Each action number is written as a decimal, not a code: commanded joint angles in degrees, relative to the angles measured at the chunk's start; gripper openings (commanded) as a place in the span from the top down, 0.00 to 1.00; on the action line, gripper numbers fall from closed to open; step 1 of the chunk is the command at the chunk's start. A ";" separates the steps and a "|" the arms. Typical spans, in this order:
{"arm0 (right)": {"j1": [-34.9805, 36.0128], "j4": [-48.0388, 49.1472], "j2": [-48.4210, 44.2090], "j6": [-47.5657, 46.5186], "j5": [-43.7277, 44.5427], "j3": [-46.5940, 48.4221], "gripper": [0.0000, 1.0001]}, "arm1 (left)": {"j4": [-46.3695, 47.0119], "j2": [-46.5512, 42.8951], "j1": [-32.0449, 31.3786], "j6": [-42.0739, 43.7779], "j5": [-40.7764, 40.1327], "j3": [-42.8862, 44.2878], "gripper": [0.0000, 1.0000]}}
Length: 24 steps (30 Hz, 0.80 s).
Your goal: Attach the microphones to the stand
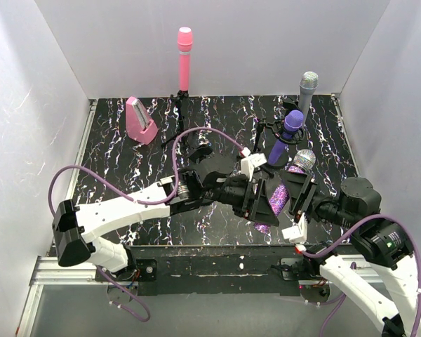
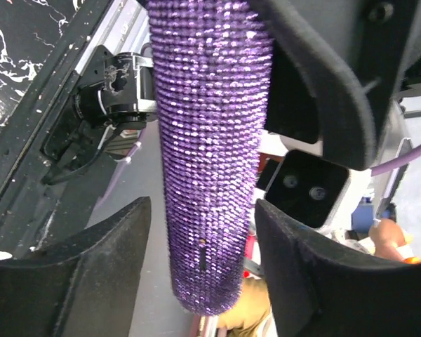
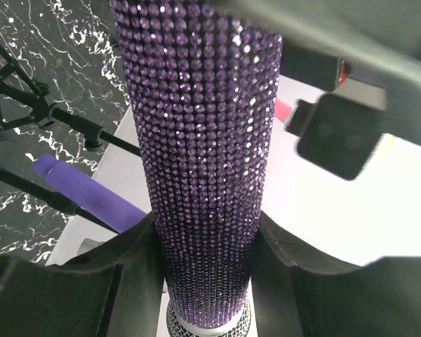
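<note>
The glittery purple microphone [image 1: 276, 198] with its silver head [image 1: 304, 160] is held tilted above the table's front edge. My right gripper [image 1: 299, 199] is shut on it just below the head; both pads press its body [image 3: 203, 140]. My left gripper [image 1: 258, 198] is open around its lower end [image 2: 210, 140], with a gap at the left pad [image 2: 91, 274]. The pink microphone [image 1: 184, 60] stands upright on a tripod stand [image 1: 180, 116] at the back. The silver-grey microphone [image 1: 307, 91] and the dark purple microphone [image 1: 286, 135] sit on stands at the back right.
A pink wedge-shaped box [image 1: 140, 121] stands at the back left. White walls close three sides. The dark purple microphone [image 3: 84, 198] and black stand legs [image 3: 42, 105] lie close behind my right gripper. Purple cables loop over both arms.
</note>
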 commanded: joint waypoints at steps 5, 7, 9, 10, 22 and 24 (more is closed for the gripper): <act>0.38 6.46 -2.65 -6.77 -4.40 -0.68 0.70 | 5.32 -0.41 -0.54 -0.37 0.39 -3.20 1.00; 0.29 5.84 -3.97 -3.36 -7.91 -0.68 0.19 | 5.33 -3.65 -0.54 1.46 -3.46 -4.08 1.00; 0.38 7.32 -6.25 1.30 -10.81 -1.56 0.07 | 4.80 -7.60 -0.54 3.92 -8.55 -5.40 1.00; 0.30 8.90 -7.48 3.93 -13.00 -2.43 0.07 | 5.14 -9.54 -0.54 4.89 -10.76 -6.63 1.00; 0.12 16.94 -4.71 81.91 -6.36 7.19 0.07 | 23.15 -14.83 -1.24 25.70 -21.76 -14.10 1.00; 0.12 11.83 0.31 92.59 -5.46 13.00 0.06 | 27.62 -15.18 -1.24 31.15 -23.51 -15.59 1.00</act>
